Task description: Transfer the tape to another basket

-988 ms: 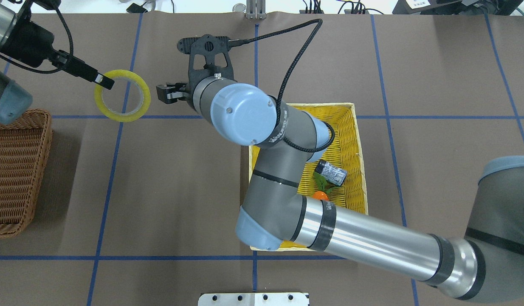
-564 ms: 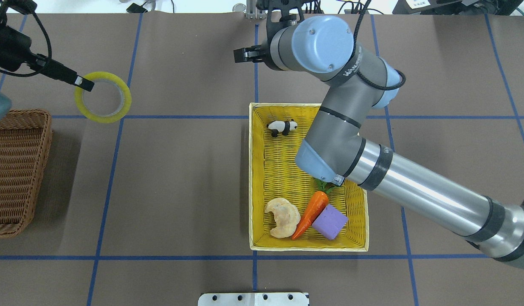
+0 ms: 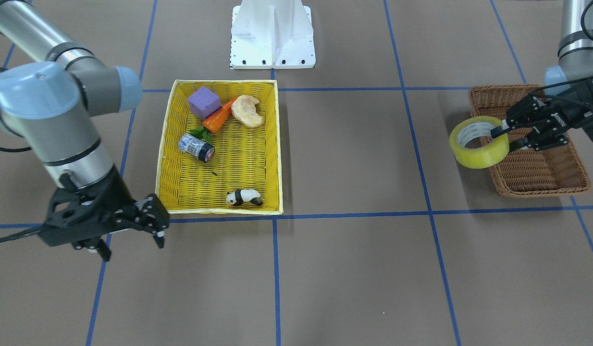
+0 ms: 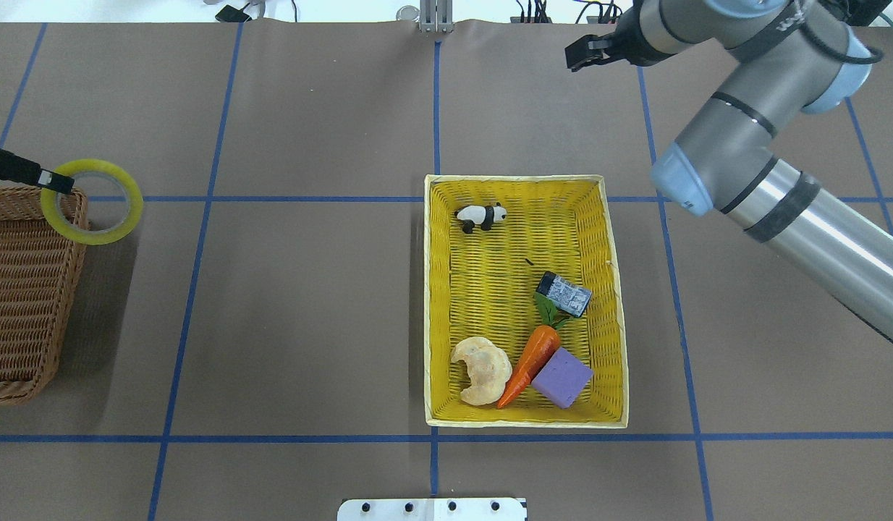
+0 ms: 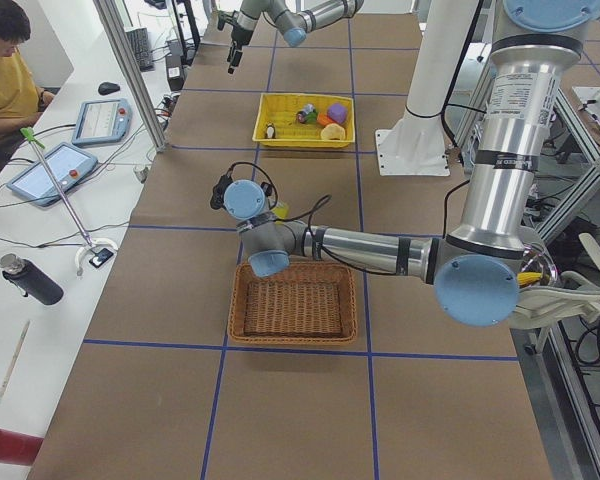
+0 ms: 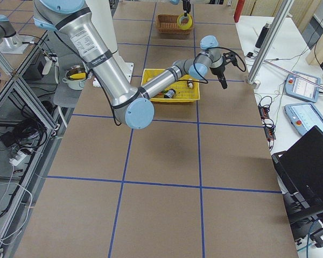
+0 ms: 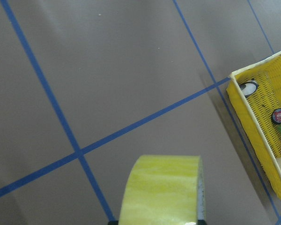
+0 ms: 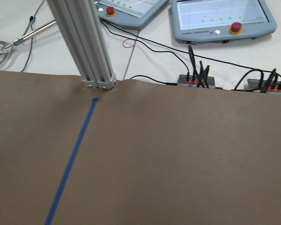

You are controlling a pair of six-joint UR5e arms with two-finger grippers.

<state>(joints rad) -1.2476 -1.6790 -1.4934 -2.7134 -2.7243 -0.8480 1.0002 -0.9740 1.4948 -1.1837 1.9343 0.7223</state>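
The tape (image 4: 92, 201), a yellowish translucent roll, hangs in the air over the far right corner of the brown wicker basket (image 4: 19, 289). My left gripper (image 4: 56, 181) is shut on the roll's wall, one finger inside the ring. In the front view the tape (image 3: 479, 142) overlaps the basket's (image 3: 532, 168) edge, with the left gripper (image 3: 499, 137) on it. The left wrist view shows the tape (image 7: 161, 187) close up. My right gripper (image 4: 575, 56) is open and empty over the far table edge; it also shows in the front view (image 3: 135, 245).
A yellow woven basket (image 4: 515, 178) stands mid-table and holds a toy panda (image 4: 481, 215), a blue-grey cylinder (image 4: 564, 294), a carrot (image 4: 530, 358), a purple block (image 4: 562, 376) and a pastry (image 4: 481, 369). A white mount (image 3: 272, 33) sits at the robot's side.
My left gripper has carried the tape left and nearer, up to the brown basket's corner. My right arm has swung right and away from over the yellow basket.
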